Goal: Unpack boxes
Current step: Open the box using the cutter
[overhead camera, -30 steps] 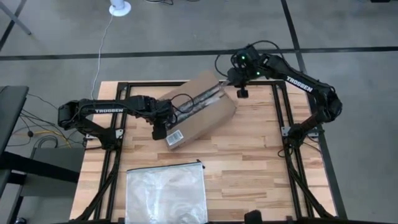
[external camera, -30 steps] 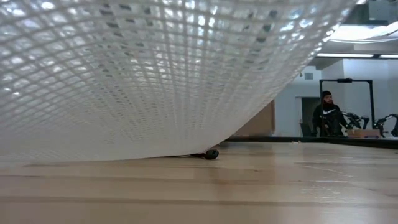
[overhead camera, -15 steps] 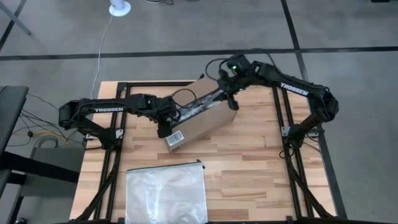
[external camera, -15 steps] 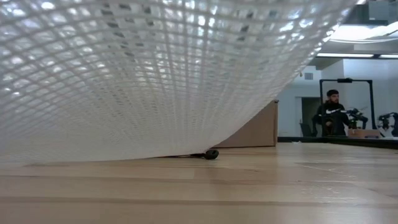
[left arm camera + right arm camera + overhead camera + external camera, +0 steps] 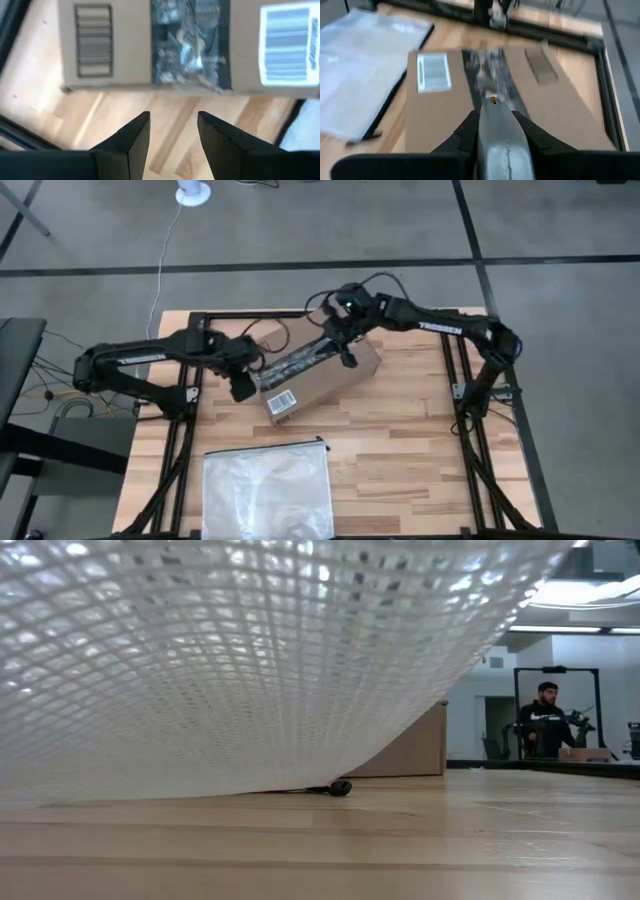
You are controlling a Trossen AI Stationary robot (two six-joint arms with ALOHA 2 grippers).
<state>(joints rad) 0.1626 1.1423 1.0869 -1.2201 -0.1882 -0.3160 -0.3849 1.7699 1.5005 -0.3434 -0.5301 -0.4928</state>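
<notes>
Right gripper, clamped on a grey tool, sits over the box tape; keep the tip centred along it while left gripper, open, waits beside

A brown cardboard box carries a dark printed tape strip and a white barcode label on the pale, striped wooden counter. A clear plastic bag shows a white grid pattern, edged by a black zip.
</notes>
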